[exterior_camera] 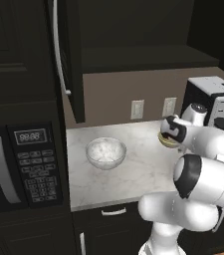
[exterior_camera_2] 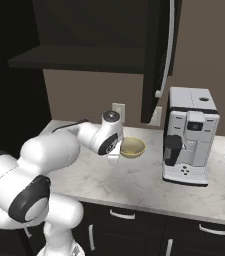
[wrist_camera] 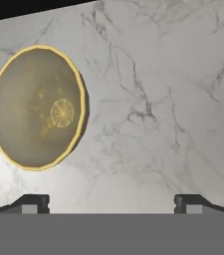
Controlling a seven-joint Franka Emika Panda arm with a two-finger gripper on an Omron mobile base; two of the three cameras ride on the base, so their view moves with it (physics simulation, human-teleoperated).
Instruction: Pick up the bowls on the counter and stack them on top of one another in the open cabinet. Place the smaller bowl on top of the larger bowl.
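White marble counter (exterior_camera: 133, 174) carries both bowls: the small yellow bowl (wrist_camera: 38, 107) sits toward the back edge near the wall, the larger speckled bowl (exterior_camera: 106, 152) well apart toward the left edge. Above the yellow bowl, the gripper (wrist_camera: 111, 203) hangs, fingers spread wide, holding nothing. Overhead, the dark cabinet (exterior_camera: 133, 55) stands open, and a coffee machine (exterior_camera_2: 189, 136) occupies the right end.

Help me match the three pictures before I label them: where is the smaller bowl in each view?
Left base view: the smaller bowl sits right of centre, partly behind the arm's wrist.
Right base view: centre, on the counter just left of the coffee machine.
Hand view: upper left, clear of the open gripper.
Shared landmark: the white marble counter under the bowl.
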